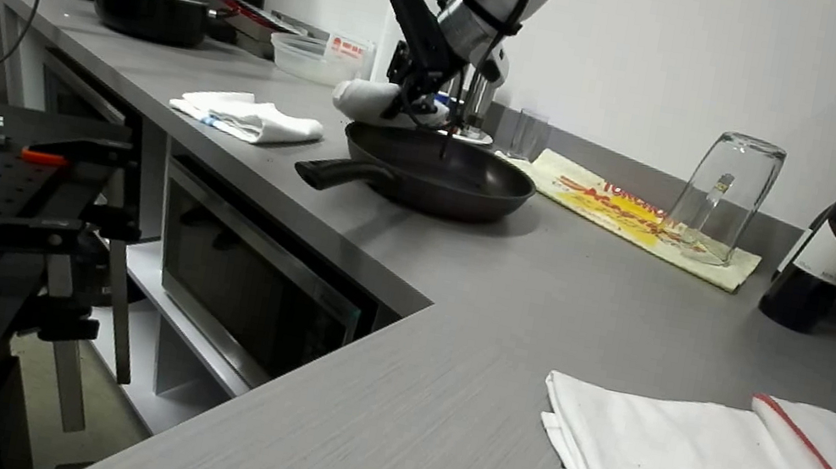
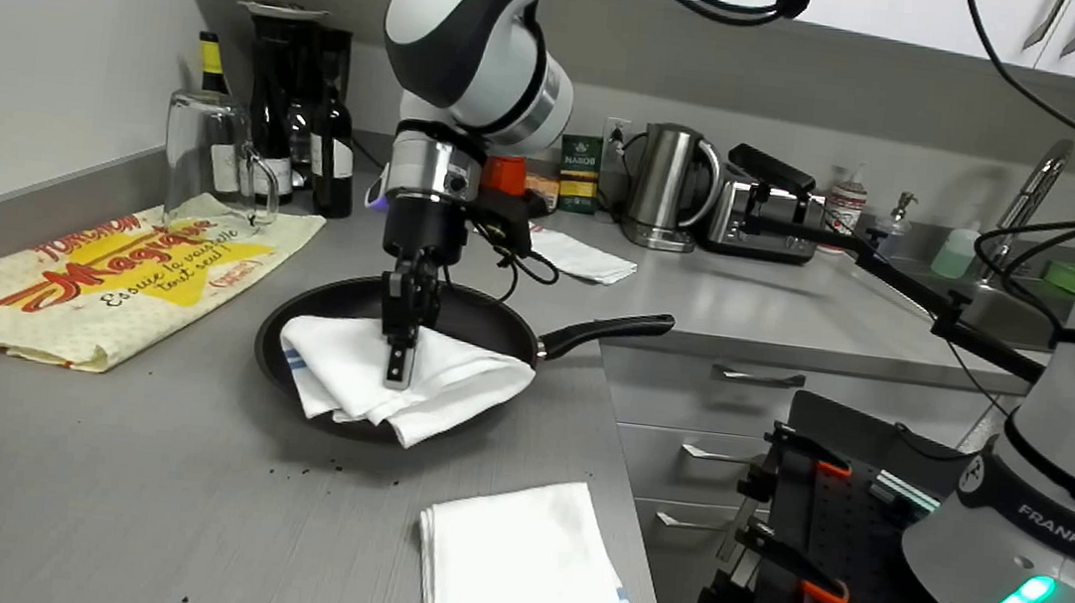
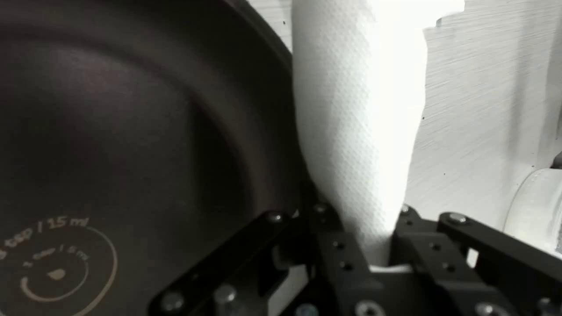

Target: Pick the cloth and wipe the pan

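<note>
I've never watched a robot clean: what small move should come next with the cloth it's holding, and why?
Probably shift the cloth sideways over the middle of the pan: the gripper holds it at the pan's edge, while in the wrist view much of the inside shows uncovered beside it.

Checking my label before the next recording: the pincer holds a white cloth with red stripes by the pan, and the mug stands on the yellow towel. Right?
Not quite: the stripes on the held cloth are blue, not red, as seen in an exterior view. The pincer holds it by the pan, and the mug stands on the yellow towel.
</note>
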Controlling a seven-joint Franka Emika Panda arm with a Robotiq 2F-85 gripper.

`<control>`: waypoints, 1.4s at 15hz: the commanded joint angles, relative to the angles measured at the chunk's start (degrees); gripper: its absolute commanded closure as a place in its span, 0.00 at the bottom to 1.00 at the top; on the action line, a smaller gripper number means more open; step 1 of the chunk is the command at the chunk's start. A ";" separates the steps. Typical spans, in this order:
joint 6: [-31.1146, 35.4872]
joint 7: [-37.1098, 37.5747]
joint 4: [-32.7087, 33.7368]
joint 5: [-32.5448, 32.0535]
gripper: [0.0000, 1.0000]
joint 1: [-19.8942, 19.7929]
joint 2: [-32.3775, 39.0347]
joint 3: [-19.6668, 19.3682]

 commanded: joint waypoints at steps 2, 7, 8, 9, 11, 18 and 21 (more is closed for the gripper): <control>-1.70 -0.25 6.35 -1.89 0.95 -0.52 4.76 -0.60; -1.55 0.03 7.78 -2.86 0.95 -0.54 7.05 -0.19; -1.68 0.03 7.80 -2.84 0.95 -0.55 7.37 0.03; -1.63 0.08 7.63 -2.80 0.95 -0.50 7.65 0.25; -1.32 0.23 7.39 -3.03 0.95 -0.25 8.22 0.47; 0.93 1.42 6.02 -7.75 0.95 1.11 8.86 -0.54; 3.20 2.99 5.13 -14.22 0.95 2.87 7.96 -2.25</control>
